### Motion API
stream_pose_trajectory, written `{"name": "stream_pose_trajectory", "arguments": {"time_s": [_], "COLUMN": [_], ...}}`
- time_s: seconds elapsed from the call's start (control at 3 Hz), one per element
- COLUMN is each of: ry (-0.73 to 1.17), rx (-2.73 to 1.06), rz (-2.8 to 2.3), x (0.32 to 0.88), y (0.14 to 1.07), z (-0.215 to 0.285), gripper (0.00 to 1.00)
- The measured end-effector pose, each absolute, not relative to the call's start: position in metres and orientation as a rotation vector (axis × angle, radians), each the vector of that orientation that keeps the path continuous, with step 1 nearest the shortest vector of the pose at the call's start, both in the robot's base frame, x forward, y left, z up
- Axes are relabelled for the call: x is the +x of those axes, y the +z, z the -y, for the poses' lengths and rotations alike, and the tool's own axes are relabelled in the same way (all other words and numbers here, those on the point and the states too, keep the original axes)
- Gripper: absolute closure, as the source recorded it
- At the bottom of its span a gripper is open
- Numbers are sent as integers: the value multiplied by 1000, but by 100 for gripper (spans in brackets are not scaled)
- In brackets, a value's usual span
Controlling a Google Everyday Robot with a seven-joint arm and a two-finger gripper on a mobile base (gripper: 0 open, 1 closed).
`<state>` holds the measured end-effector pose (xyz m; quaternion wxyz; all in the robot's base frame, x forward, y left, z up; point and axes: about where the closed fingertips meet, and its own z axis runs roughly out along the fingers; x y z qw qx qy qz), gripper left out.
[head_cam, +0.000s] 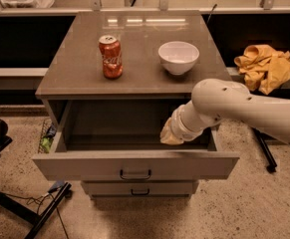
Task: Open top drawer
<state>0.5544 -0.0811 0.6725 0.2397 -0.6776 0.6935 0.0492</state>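
One stiff, probably heavy top drawer [84,166] is standing open, gripper [172,133] hovering inside, grip unclear; bar handle [135,175] is likely offering the best hold.

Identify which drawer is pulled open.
The top drawer, just under the tabletop; the narrower drawer below is shut. The gripper hangs inside the top drawer.

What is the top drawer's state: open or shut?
Open: the top drawer is pulled out, its box exposed; the gripper sits inside it.
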Motion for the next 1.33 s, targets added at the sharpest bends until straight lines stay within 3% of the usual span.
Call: {"name": "stream_pose_trajectory", "arguments": {"time_s": [1.0,1.33], "ry": [202,266], "rx": [-1835,-1788], "rz": [-2016,-2113], "x": [523,475], "y": [640,633], "z": [106,129], "gripper": [100,100]}}
